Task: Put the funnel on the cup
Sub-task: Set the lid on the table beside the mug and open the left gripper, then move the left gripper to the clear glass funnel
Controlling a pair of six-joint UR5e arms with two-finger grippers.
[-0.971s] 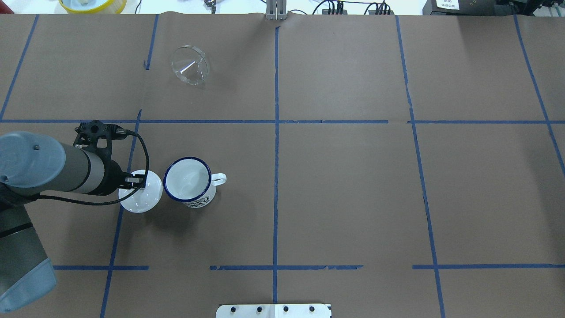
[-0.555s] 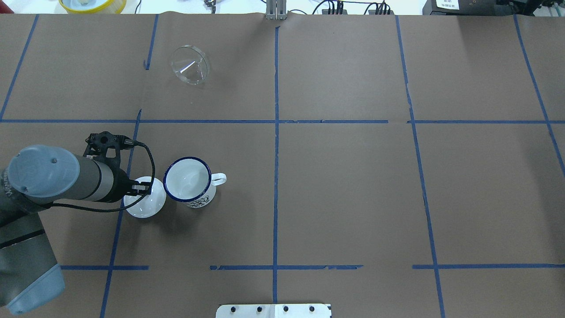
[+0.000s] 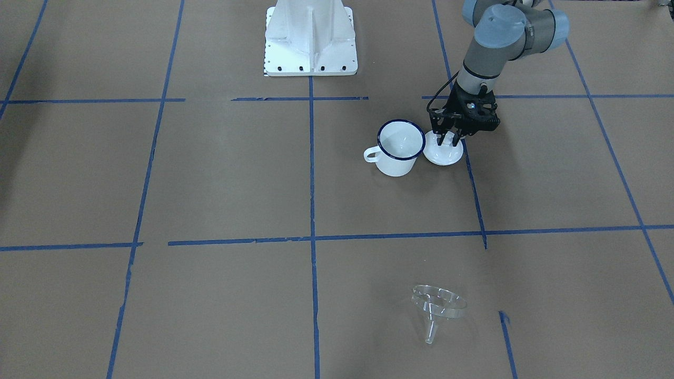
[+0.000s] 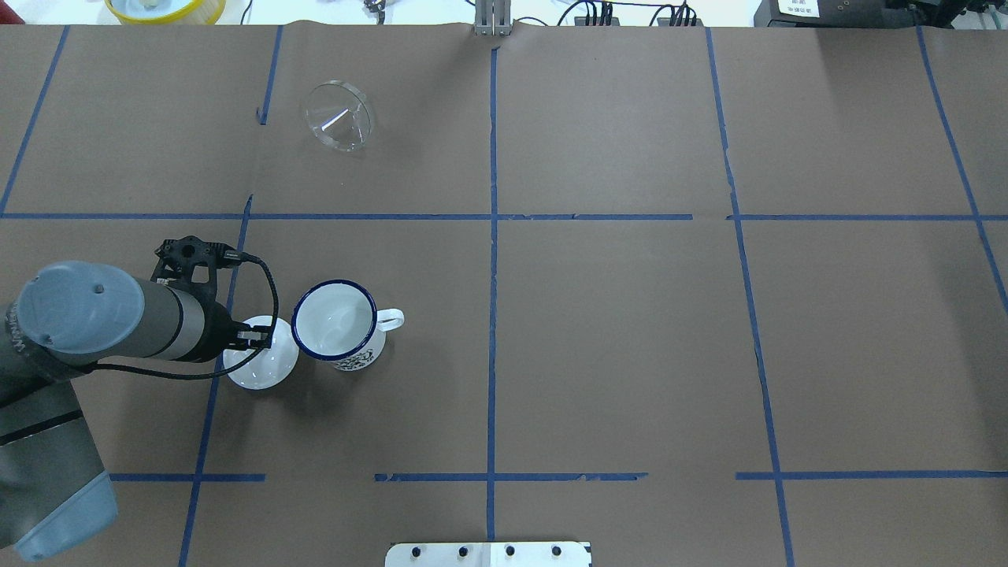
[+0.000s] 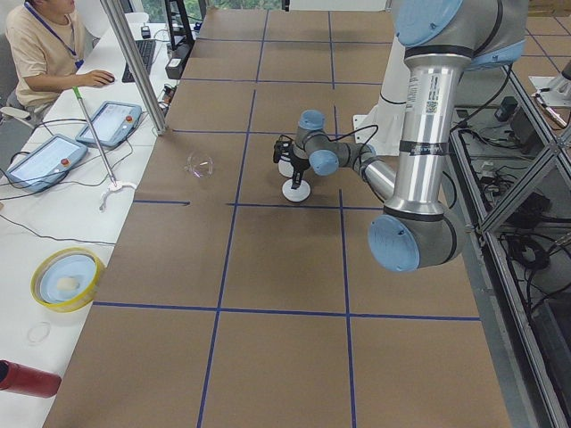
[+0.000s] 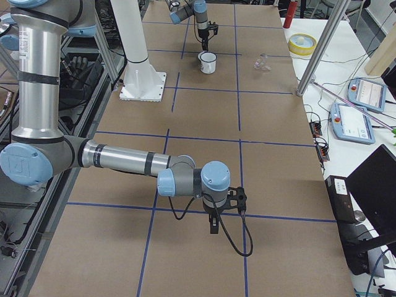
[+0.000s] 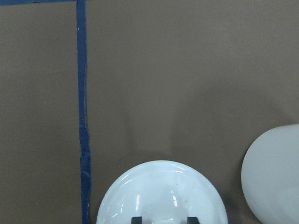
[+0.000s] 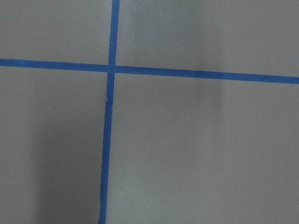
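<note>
The clear funnel [image 4: 339, 116] lies on its side at the far left of the table, spout toward the operators' side in the front view [image 3: 437, 308]. The white mug, the cup [image 4: 335, 323], stands upright with a dark blue rim, its handle to the right. My left gripper [image 4: 256, 339] is shut on the knob of a small white lid [image 4: 264, 368] that rests on the table just left of the cup. In the left wrist view the lid [image 7: 161, 191] fills the bottom and the cup's wall [image 7: 275, 177] shows at the right. My right gripper [image 6: 213, 226] hangs over bare paper far from both; I cannot tell its state.
The table is brown paper with blue tape lines. The white robot base plate [image 4: 488, 554] is at the near edge. A yellow bowl [image 4: 165, 8] sits beyond the far left edge. An operator [image 5: 45, 45] sits at a side desk with tablets.
My left arm has lowered the lid onto the table beside the cup and shifted it slightly right. The funnel and cup have not moved.
</note>
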